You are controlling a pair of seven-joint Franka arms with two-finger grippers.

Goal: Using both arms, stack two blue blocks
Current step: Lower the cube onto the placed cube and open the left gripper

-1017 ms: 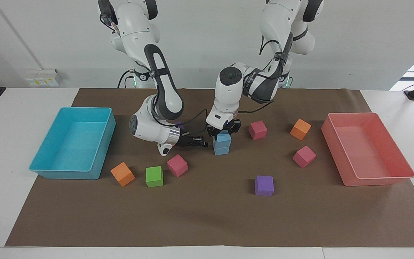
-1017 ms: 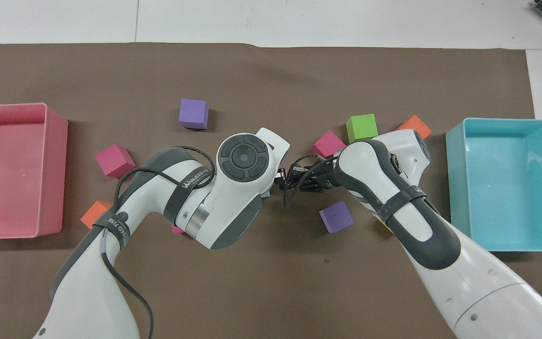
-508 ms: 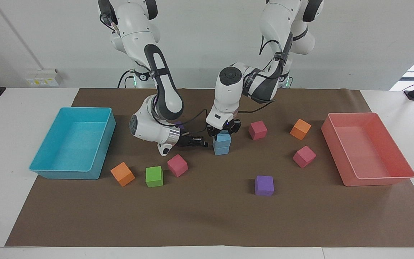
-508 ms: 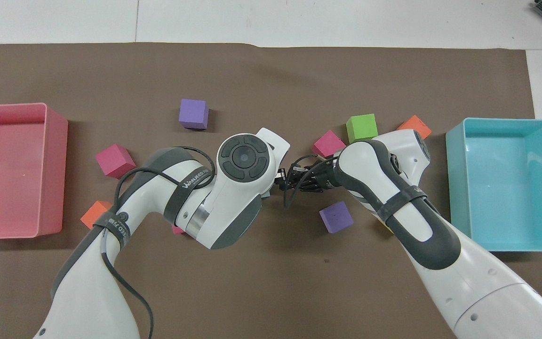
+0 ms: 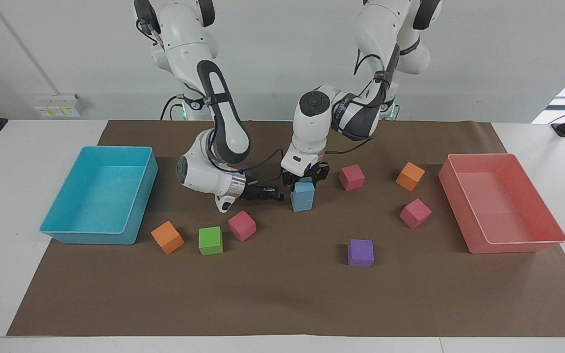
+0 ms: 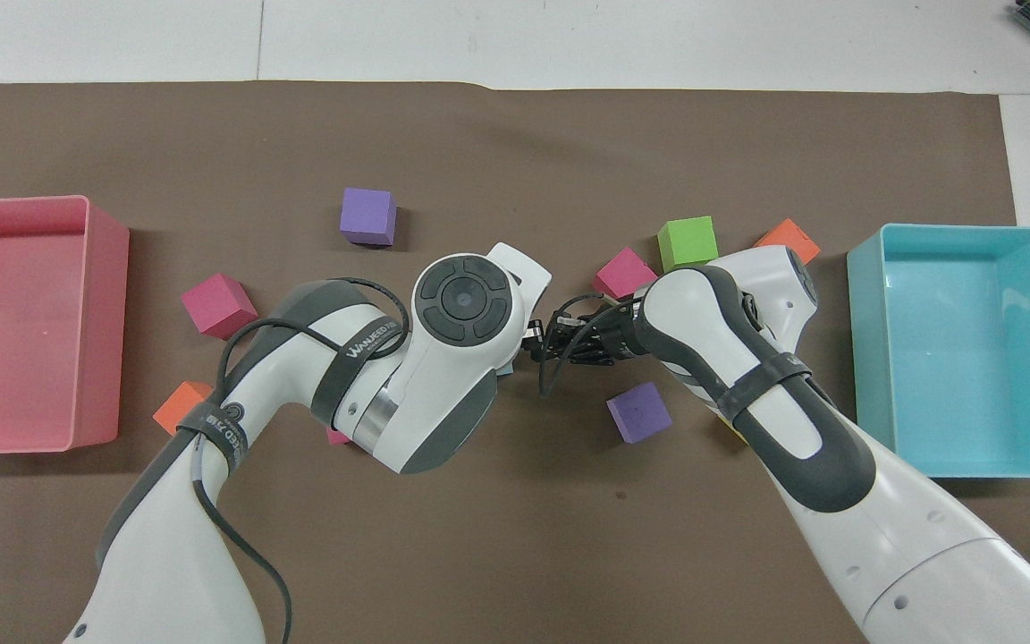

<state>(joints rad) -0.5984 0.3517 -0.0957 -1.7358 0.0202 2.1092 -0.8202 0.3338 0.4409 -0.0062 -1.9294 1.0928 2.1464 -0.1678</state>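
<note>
Two sky-blue blocks stand stacked in the middle of the brown mat, the upper blue block on the lower blue block. My left gripper reaches down from above and is opening at the top of the upper block. My right gripper lies low and level just beside the stack, toward the right arm's end, with a small gap to the lower block. In the overhead view the left arm's wrist hides the stack except a blue sliver; the right gripper shows next to it.
Pink cubes, orange cubes, a green cube and purple cubes lie around the stack. A turquoise tray and a pink tray stand at the table's two ends.
</note>
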